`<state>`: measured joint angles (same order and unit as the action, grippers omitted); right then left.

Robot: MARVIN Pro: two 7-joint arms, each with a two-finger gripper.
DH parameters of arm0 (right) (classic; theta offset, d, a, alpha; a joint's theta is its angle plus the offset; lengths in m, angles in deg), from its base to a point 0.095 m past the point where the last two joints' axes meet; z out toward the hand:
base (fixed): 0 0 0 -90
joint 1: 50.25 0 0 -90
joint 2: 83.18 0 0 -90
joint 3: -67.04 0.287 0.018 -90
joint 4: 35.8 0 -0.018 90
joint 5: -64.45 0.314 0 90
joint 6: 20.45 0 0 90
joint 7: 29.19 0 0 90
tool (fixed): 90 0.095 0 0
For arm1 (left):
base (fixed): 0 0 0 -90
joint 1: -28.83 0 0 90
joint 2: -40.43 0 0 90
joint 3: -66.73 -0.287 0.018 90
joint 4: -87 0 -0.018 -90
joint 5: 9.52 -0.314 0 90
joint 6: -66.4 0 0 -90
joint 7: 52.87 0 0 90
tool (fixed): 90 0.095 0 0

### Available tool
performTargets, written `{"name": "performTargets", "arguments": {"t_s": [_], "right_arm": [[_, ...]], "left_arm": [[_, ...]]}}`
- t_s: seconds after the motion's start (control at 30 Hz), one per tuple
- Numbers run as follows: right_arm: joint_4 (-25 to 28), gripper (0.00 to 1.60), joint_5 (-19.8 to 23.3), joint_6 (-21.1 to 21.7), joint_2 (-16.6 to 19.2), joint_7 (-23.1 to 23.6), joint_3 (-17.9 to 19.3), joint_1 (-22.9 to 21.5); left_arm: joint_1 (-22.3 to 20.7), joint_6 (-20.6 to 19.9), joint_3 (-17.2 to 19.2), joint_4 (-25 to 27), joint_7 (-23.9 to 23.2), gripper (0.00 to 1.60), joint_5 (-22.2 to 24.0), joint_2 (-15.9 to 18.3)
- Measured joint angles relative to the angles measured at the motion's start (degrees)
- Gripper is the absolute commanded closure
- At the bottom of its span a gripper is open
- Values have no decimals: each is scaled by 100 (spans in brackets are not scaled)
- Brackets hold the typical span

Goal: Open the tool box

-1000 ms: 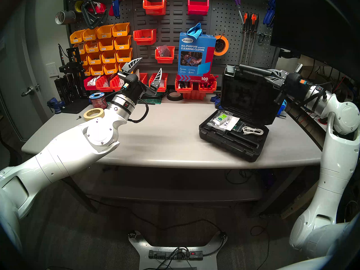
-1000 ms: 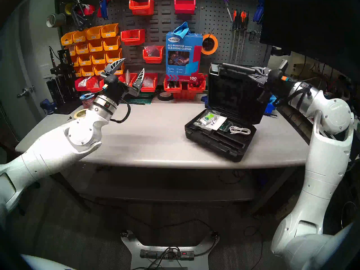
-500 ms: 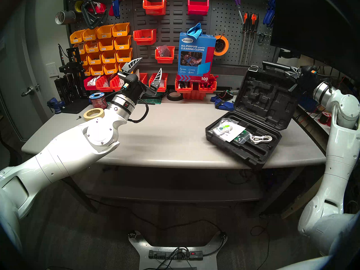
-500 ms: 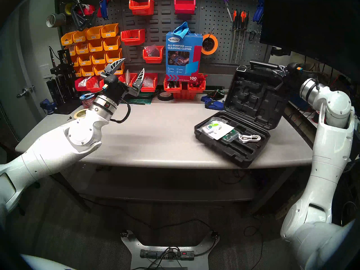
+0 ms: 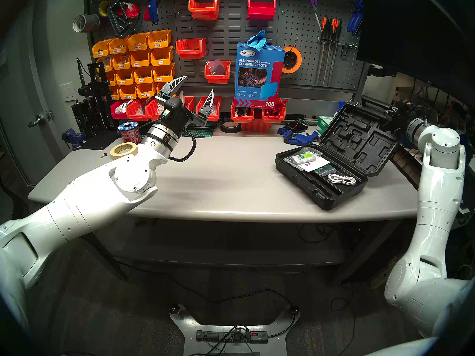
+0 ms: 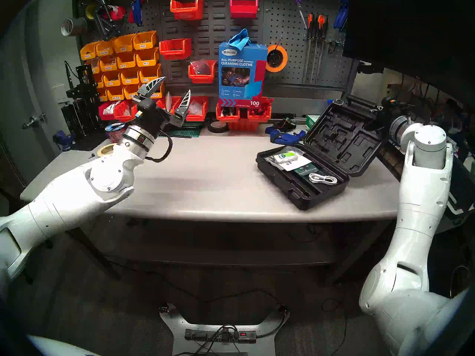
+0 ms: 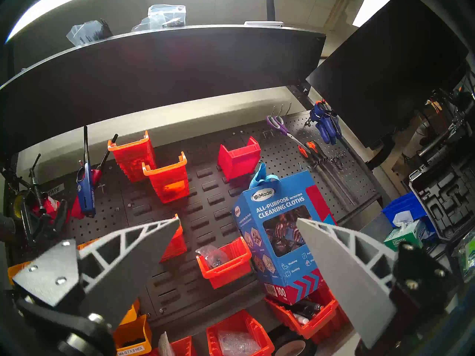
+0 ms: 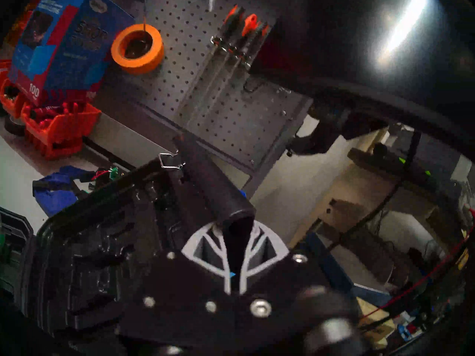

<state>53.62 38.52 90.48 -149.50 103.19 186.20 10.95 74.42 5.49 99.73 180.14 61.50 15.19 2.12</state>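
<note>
1. The grey table takes the middle of the scene, in front of a dark pegboard with orange and red bins.
2. The left arm reaches over the left side of the table. The right arm stands at the right edge.
3. The tool box lies open on the right part of the table, near the front edge. Its lid leans back toward the far right, and one silver latch sits on the top edge of the lid.
4. The blue box of cleaning cloths stands at the far side, on red bins.
5. The left gripper is raised over the left part of the table, pointing up to the pegboard. Its fingers are wide apart and hold nothing.
6. The right gripper is closed on the black handle at the top of the lid.
7. Inside the lower half of the tool box lie a white paper with a small packet and a coiled white cable.
</note>
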Motion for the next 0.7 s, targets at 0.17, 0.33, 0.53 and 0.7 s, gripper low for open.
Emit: {"name": "performTargets", "arguments": {"t_s": [0.17, 0.33, 0.53, 0.7], "right_arm": [[16, 160, -124, 359, -236, -172, 81, 217], [89, 160, -221, 611, -441, -330, 167, 414], [301, 160, -247, 827, -791, -535, 257, 647], [400, 160, -225, 882, -1076, -718, 258, 753]], "left_arm": [[0, 0, 0, 0, -1, 3, 0, 0], [0, 0, 0, 0, -2, 3, 0, 0], [0, 0, 0, -1, -2, 3, 0, 0], [0, 0, 0, -1, -2, 3, 0, 0]]}}
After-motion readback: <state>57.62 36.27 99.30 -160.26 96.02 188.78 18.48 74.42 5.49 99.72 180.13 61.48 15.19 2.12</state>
